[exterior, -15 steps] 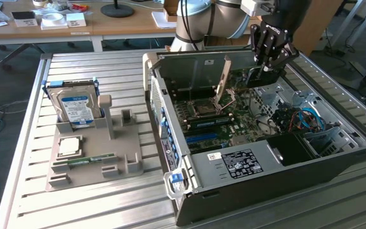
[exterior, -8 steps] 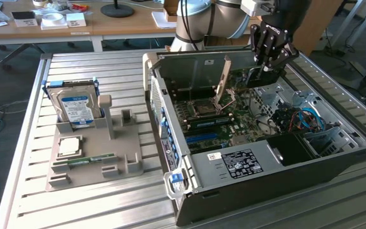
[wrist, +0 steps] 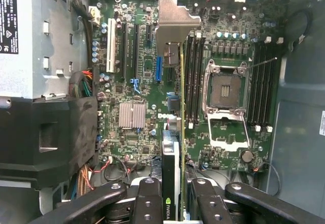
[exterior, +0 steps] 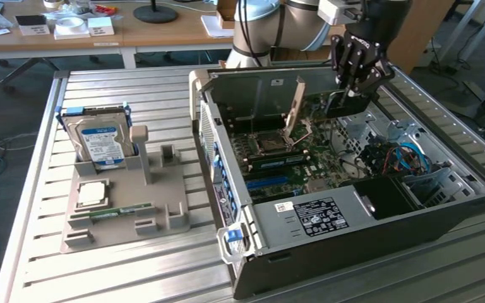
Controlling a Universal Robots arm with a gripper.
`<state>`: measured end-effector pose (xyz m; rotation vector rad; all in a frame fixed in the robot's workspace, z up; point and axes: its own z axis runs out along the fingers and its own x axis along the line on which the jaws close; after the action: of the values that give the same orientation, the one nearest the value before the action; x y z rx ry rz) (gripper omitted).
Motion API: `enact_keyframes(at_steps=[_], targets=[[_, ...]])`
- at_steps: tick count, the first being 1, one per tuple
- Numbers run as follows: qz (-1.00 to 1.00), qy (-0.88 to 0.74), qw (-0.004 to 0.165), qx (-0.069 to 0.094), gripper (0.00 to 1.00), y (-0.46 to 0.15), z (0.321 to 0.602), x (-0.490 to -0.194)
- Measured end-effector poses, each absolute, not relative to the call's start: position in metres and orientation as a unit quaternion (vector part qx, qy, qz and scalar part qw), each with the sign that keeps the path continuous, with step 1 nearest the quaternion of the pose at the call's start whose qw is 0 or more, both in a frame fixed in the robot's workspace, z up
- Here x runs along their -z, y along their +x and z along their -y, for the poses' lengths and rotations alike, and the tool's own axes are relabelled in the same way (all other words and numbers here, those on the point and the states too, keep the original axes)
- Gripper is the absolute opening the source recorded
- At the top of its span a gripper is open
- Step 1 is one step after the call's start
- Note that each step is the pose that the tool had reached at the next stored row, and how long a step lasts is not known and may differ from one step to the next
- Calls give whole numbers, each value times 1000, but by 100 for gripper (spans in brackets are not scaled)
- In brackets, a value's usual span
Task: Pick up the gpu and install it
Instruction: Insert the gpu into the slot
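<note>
Your end effector [exterior: 353, 85] is clenched on the gpu [exterior: 346, 104]. It grips the card's upper edge, so the card hangs edge-down inside the open computer case [exterior: 444, 208]. The card is above the motherboard [wrist: 142, 148] and, by my reading, not seated. To do this step well, keep the card plumb and square. In the wrist view its silver bracket [wrist: 175, 23] points toward the case's rear wall. The long expansion slots [wrist: 124, 46] lie just to one side of the card's lower edge, so set edge over slot and press evenly rather than rocking.

Starting from the exterior view's left, a grey fixture [exterior: 124, 233] sits on the worktop [exterior: 23, 265], well away from the end effector. It carries the hard drive [exterior: 99, 136], a processor [exterior: 91, 192] and a memory stick [exterior: 112, 213], and none of them interferes. Below and beside the end effector, the open processor socket [wrist: 223, 89] and the memory slots [wrist: 195, 76] sit close to the card. The raised socket latch [exterior: 295, 123] looks the likeliest snag. Towards the exterior view's right, blue cables [exterior: 407, 154] loop low in the case, apart from the card.
</note>
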<state>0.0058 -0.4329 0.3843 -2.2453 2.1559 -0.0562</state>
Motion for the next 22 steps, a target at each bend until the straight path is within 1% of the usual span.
enact_keyframes(at_steps=[22], targets=[[-692,-721,14,18,27,5,433,-378]])
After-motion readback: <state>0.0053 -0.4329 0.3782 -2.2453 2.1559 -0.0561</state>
